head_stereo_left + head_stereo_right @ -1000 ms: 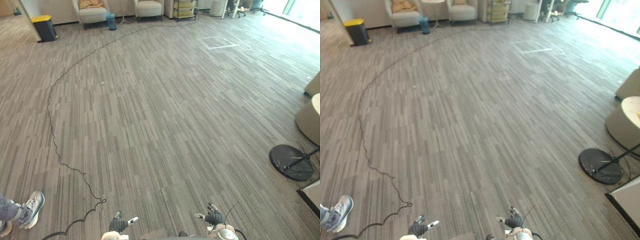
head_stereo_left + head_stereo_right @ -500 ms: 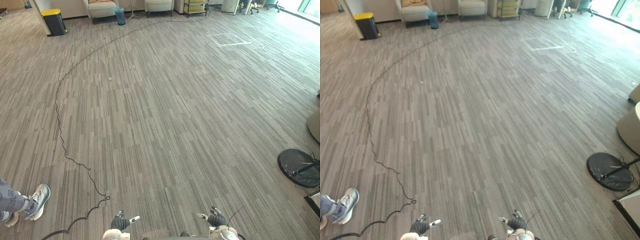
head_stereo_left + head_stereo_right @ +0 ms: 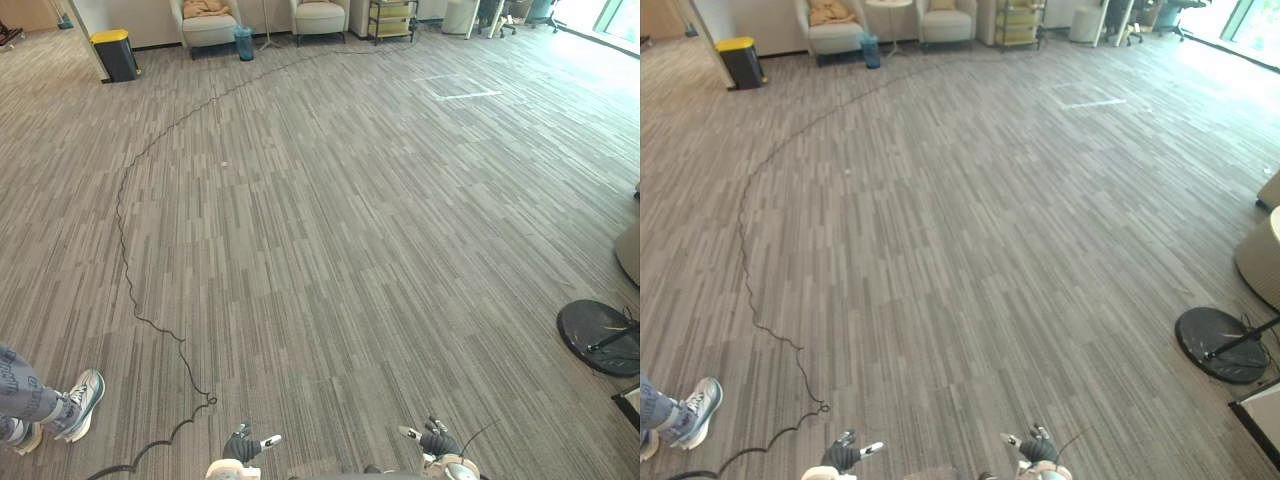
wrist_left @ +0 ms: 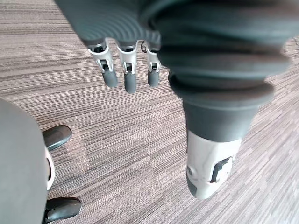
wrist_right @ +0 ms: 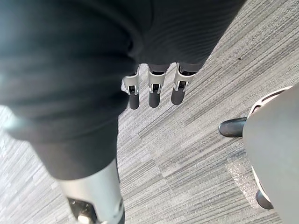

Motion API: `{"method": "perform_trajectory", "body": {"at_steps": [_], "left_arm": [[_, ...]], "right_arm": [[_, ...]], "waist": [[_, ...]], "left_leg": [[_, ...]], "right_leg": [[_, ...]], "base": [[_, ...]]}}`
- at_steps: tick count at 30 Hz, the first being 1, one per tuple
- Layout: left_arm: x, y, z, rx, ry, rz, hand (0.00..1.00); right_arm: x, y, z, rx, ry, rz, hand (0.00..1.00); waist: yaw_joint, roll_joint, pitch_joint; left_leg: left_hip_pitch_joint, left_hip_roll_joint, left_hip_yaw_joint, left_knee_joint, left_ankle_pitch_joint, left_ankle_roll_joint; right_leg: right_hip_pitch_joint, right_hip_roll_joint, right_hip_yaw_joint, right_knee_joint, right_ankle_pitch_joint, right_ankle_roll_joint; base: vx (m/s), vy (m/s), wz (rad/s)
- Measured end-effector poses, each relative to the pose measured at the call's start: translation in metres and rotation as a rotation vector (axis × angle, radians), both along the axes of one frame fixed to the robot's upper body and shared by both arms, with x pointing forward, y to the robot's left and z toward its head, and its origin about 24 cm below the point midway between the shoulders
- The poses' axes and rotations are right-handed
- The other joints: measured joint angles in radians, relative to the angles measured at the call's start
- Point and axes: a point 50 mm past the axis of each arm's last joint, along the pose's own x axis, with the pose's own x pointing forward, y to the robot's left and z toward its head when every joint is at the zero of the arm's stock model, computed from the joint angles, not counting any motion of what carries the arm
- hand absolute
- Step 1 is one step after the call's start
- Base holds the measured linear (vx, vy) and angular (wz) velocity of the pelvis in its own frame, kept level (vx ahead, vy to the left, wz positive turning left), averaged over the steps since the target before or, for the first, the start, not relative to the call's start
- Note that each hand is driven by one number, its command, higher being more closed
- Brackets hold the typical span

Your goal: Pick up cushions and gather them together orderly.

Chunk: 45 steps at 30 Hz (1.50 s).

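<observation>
A tan cushion (image 3: pixel 205 8) lies on the seat of a beige armchair (image 3: pixel 210 28) at the far wall, a long way across the carpet. My left hand (image 3: pixel 240 448) and right hand (image 3: pixel 432 440) hang low at the near edge of the eye views. In the left wrist view the left hand's fingers (image 4: pixel 125 70) are straight above bare carpet with nothing in them. The right hand's fingers (image 5: pixel 152 88) hang the same way, holding nothing.
A second armchair (image 3: pixel 320 15), a blue bin (image 3: pixel 244 42), a yellow-lidded bin (image 3: pixel 115 52) and a shelf cart (image 3: pixel 392 18) line the far wall. A black round stand base (image 3: pixel 598 336) and beige furniture (image 3: pixel 1260 260) are at the right. A person's shoe (image 3: pixel 80 402) is near left.
The whole picture has shifted, so the camera has moved. Both hands hang as before. The person's shoe shows slightly further in at the lower left.
</observation>
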Motion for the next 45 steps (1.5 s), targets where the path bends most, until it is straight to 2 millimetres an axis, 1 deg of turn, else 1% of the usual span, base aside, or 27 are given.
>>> {"method": "perform_trajectory", "body": {"at_steps": [10,12,13,14,16,18,20,21,23,24,25,26,27,28,29,30,31,32,34,35,36,38,40,42,43,44,45], "left_arm": [[0.004,0.001,0.001,-0.009,-0.01,0.0,0.0],[0.007,0.003,0.002,-0.007,-0.016,0.002,0.0],[0.011,0.004,0.003,-0.011,-0.029,0.011,0.0],[0.015,0.003,0.004,-0.017,-0.038,0.016,0.0],[0.018,0.002,0.005,-0.022,-0.044,0.015,0.0],[0.023,0.007,0.008,-0.011,-0.068,0.014,0.0],[0.028,0.007,0.01,-0.016,-0.083,0.021,0.0],[0.031,0.006,0.011,-0.02,-0.093,0.023,0.0],[0.033,0.005,0.011,-0.025,-0.098,0.029,0.0],[0.034,0.005,0.011,-0.027,-0.1,0.032,0.0],[0.034,0.003,0.011,-0.033,-0.101,0.04,0.0],[0.037,0.003,0.013,-0.035,-0.111,0.041,0.0],[0.045,0.004,0.016,-0.036,-0.14,0.043,0.0],[0.047,0.005,0.017,-0.035,-0.147,0.042,0.0],[0.046,0.006,0.017,-0.034,-0.147,0.045,0.0],[0.046,0.004,0.017,-0.037,-0.143,0.045,0.0],[0.045,0.002,0.016,-0.043,-0.14,0.044,0.0],[0.044,0.001,0.016,-0.045,-0.136,0.042,0.0],[0.041,0.002,0.014,-0.04,-0.121,0.037,0.0],[0.04,0.0,0.014,-0.04,-0.113,0.025,0.0],[0.041,-0.001,0.014,-0.04,-0.112,0.015,0.0],[0.04,-0.013,0.012,-0.066,-0.103,-0.01,0.0],[0.044,-0.018,0.013,-0.078,-0.111,-0.025,0.0],[0.048,-0.025,0.014,-0.098,-0.123,-0.02,0.0],[0.047,-0.024,0.014,-0.097,-0.121,-0.018,0.0],[0.048,-0.034,0.013,-0.123,-0.118,-0.014,0.0],[0.049,-0.038,0.014,-0.136,-0.125,-0.015,0.0]], "right_arm": [[0.0,0.0,0.0,0.024,-0.007,-0.029,0.0],[0.0,0.0,0.0,0.026,-0.008,-0.034,0.0],[0.001,0.0,0.0,0.024,-0.013,-0.034,0.0],[0.001,-0.005,0.001,0.014,-0.018,-0.038,0.0],[0.001,-0.009,0.002,0.011,-0.023,-0.063,0.0],[-0.002,-0.009,0.001,0.011,-0.015,-0.067,0.0],[0.001,-0.015,0.003,-0.006,-0.02,-0.067,0.0],[0.001,-0.017,0.003,-0.012,-0.02,-0.069,0.0],[0.002,-0.019,0.004,-0.02,-0.021,-0.066,0.0],[0.002,-0.02,0.004,-0.025,-0.019,-0.062,0.0],[0.006,-0.02,0.005,-0.029,-0.028,-0.055,0.0],[0.009,-0.016,0.005,-0.02,-0.034,-0.046,0.0],[0.011,-0.005,0.004,0.01,-0.038,-0.044,0.0],[0.011,-0.002,0.004,0.017,-0.039,-0.043,0.0],[0.011,-0.003,0.004,0.016,-0.038,-0.041,0.0],[0.01,-0.004,0.003,0.014,-0.036,-0.042,0.0],[0.009,-0.005,0.003,0.012,-0.034,-0.044,0.0],[0.01,-0.003,0.004,0.017,-0.041,-0.046,0.0],[0.015,-0.005,0.006,0.013,-0.061,-0.047,0.0],[0.019,-0.005,0.008,0.011,-0.072,-0.044,0.0],[0.021,-0.006,0.009,0.01,-0.078,-0.042,0.0],[0.034,-0.012,0.017,-0.012,-0.139,-0.031,0.0],[0.041,-0.015,0.022,-0.024,-0.173,-0.016,0.0],[0.05,-0.021,0.027,-0.051,-0.198,0.012,0.0],[0.045,-0.021,0.024,-0.054,-0.18,0.022,0.0],[0.041,-0.029,0.023,-0.067,-0.158,0.014,0.0],[0.044,-0.034,0.025,-0.086,-0.161,0.017,0.0]], "waist": [[0.0,-0.01,0.016],[0.001,-0.017,0.018],[0.003,-0.02,0.022],[0.008,-0.007,0.03],[0.011,0.003,0.048],[0.011,-0.023,0.055],[0.015,-0.012,0.06],[0.014,-0.006,0.064],[0.014,-0.001,0.07],[0.015,-0.002,0.073],[0.017,-0.002,0.078],[0.016,-0.006,0.083],[0.021,-0.027,0.093],[0.027,-0.03,0.095],[0.028,-0.029,0.091],[0.028,-0.028,0.09],[0.027,-0.028,0.087],[0.027,-0.034,0.085],[0.016,-0.059,0.084],[0.013,-0.057,0.094],[0.011,-0.05,0.101],[0.003,-0.007,0.117],[-0.008,0.009,0.129],[-0.029,0.017,0.138],[-0.035,0.0,0.139],[-0.037,0.035,0.153],[-0.03,0.057,0.151]], "left_leg": [[0.001,0.005,-0.002,0.001,-0.002,-0.003],[-0.04,0.016,0.0,0.06,-0.041,-0.011],[-0.112,0.047,0.006,0.195,-0.109,-0.018],[-0.171,0.106,0.043,0.349,-0.189,-0.027],[-0.196,0.178,0.13,0.518,-0.225,-0.042],[-0.268,0.245,0.195,0.732,-0.233,-0.072],[-0.331,0.267,0.211,0.72,-0.268,-0.045],[-0.366,0.259,0.211,0.635,-0.243,-0.032],[-0.388,0.232,0.185,0.475,-0.16,-0.044],[-0.383,0.197,0.157,0.409,-0.041,-0.038],[-0.365,0.16,0.163,0.393,-0.041,0.01],[-0.374,0.158,0.164,0.412,-0.068,0.018],[-0.403,0.159,0.165,0.488,-0.131,0.02],[-0.408,0.164,0.166,0.525,-0.159,0.026],[-0.411,0.182,0.171,0.631,-0.243,0.034],[-0.406,0.182,0.172,0.644,-0.264,0.033],[-0.39,0.179,0.179,0.655,-0.301,0.027],[-0.358,0.16,0.194,0.642,-0.326,0.025],[-0.283,0.119,0.217,0.603,-0.346,0.03],[-0.209,0.103,0.218,0.563,-0.355,0.027],[-0.162,0.096,0.218,0.531,-0.355,0.026],[0.007,0.099,0.219,0.385,-0.336,-0.004],[0.062,0.104,0.222,0.351,-0.332,-0.011],[0.121,0.116,0.219,0.334,-0.328,-0.019],[0.168,0.102,0.215,0.318,-0.313,-0.06],[0.218,0.12,0.192,0.305,-0.308,-0.108],[0.21,0.129,0.172,0.29,-0.309,-0.107]], "right_leg": [[0.012,0.005,-0.007,-0.001,-0.003,-0.002],[-0.008,0.0,-0.013,0.021,-0.027,-0.011],[-0.039,-0.011,-0.031,0.069,-0.057,-0.013],[-0.064,-0.013,-0.042,0.124,-0.091,-0.016],[-0.061,-0.021,-0.049,0.203,-0.145,-0.013],[-0.036,-0.052,-0.056,0.222,-0.168,-0.015],[-0.03,-0.082,-0.057,0.223,-0.179,0.001],[-0.03,-0.109,-0.053,0.223,-0.186,0.02],[-0.022,-0.143,-0.041,0.223,-0.2,0.052],[-0.016,-0.169,-0.026,0.218,-0.213,0.076],[0.002,-0.183,-0.017,0.186,-0.213,0.093],[0.008,-0.181,-0.011,0.184,-0.208,0.086],[0.009,-0.178,-0.014,0.195,-0.197,0.087],[0.014,-0.185,-0.013,0.197,-0.2,0.093],[0.01,-0.205,0.006,0.255,-0.215,0.118],[0.005,-0.212,0.012,0.284,-0.22,0.126],[-0.02,-0.23,0.026,0.372,-0.227,0.136],[-0.11,-0.272,0.055,0.579,-0.227,0.134],[-0.278,-0.331,0.11,0.939,-0.172,0.08],[-0.343,-0.33,0.108,1.107,-0.18,0.071],[-0.369,-0.317,0.094,1.157,-0.2,0.047],[-0.496,-0.226,-0.037,1.143,-0.304,-0.04],[-0.565,-0.195,-0.104,1.049,-0.324,-0.072],[-0.638,-0.141,-0.171,0.804,-0.258,-0.109],[-0.621,-0.099,-0.165,0.537,-0.107,-0.104],[-0.584,-0.053,-0.16,0.462,0.081,-0.212],[-0.585,-0.031,-0.146,0.459,0.063,-0.212]], "base": [[0.0,-0.002,0.0],[-0.03,-0.013,0.07],[-0.05,-0.055,0.06],[-0.05,-0.05,0.03],[0.02,0.053,0.18],[0.11,0.116,0.31],[0.18,0.157,0.07],[0.2,0.203,-0.06],[0.27,0.287,-0.13],[0.31,0.324,-0.14],[0.37,0.287,-0.07],[0.48,0.227,-0.02],[0.48,0.184,-0.03],[0.53,0.245,-0.13],[0.29,0.167,-0.15],[0.37,0.262,-0.19],[0.32,0.229,-0.22],[0.4,0.283,-0.2],[0.42,0.216,-0.07],[0.46,0.146,-0.04],[0.49,0.1,-0.13],[0.58,0.099,-0.18],[0.49,0.017,0.03],[0.61,-0.071,0.23],[0.64,-0.094,0.28],[0.63,-0.08,0.09],[0.55,-0.081,-0.07]]}}
